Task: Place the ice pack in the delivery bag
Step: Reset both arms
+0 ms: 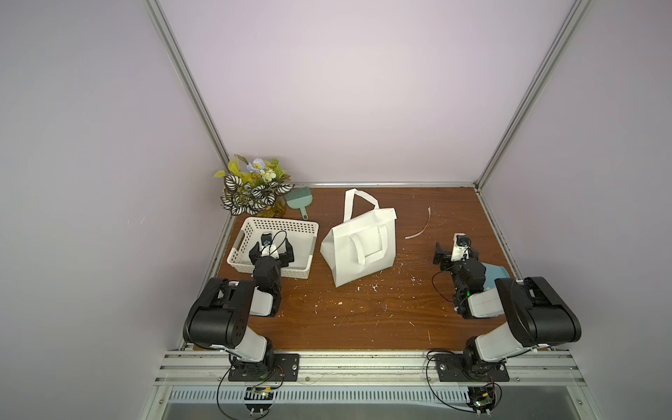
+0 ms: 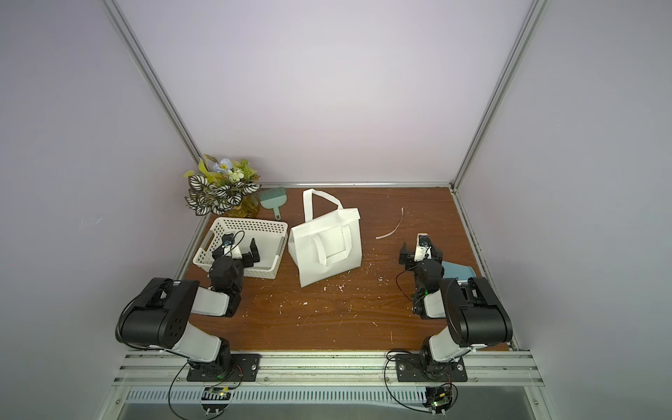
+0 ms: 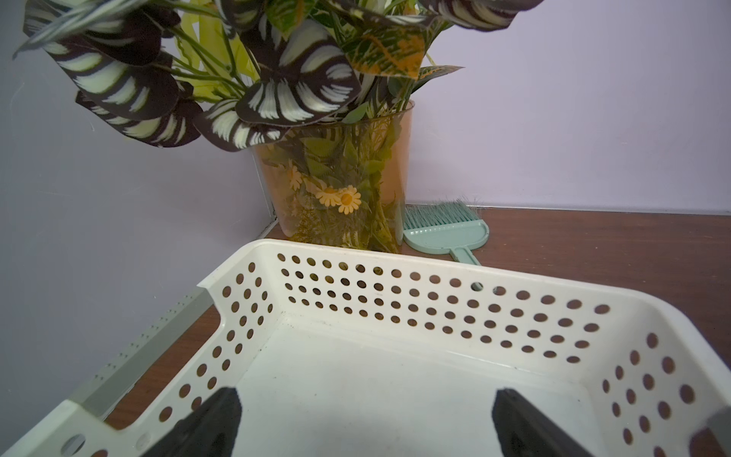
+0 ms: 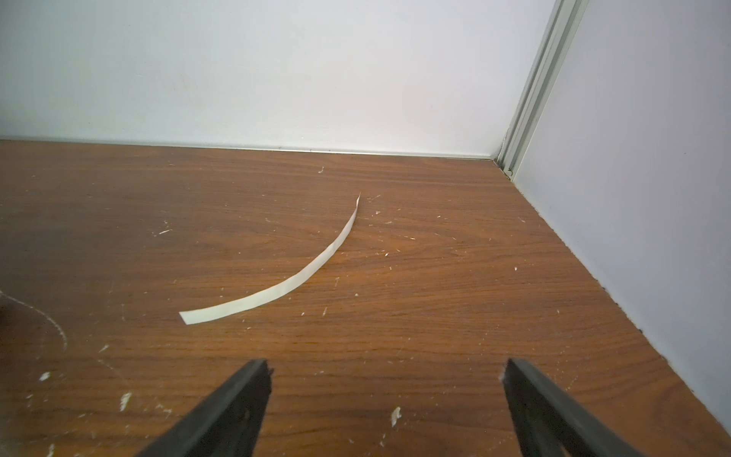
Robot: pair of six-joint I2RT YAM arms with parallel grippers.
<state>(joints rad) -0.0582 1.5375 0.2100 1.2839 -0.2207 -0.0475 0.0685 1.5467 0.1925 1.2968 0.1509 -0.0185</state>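
Observation:
The delivery bag (image 1: 358, 251) (image 2: 325, 251) is a white tote in the middle of the wooden table. One loop handle (image 1: 358, 200) reaches toward the back wall and the other lies on its face. The ice pack shows in no view. My left gripper (image 1: 272, 249) (image 2: 236, 250) (image 3: 366, 399) hangs open over the white perforated basket, with only bare basket floor between its fingers. My right gripper (image 1: 456, 251) (image 2: 420, 251) (image 4: 387, 368) is open low over bare wood, to the right of the bag and apart from it.
The basket (image 1: 280, 226) (image 3: 435, 292) stands left of the bag. Behind it are a plant in an amber vase (image 1: 254, 194) (image 3: 336, 178) and a teal hand brush (image 1: 298, 202) (image 3: 445, 233). A curved paper strip (image 1: 420, 225) (image 4: 285, 289) lies at back right. A blue-grey object (image 1: 494, 274) sits by the right arm.

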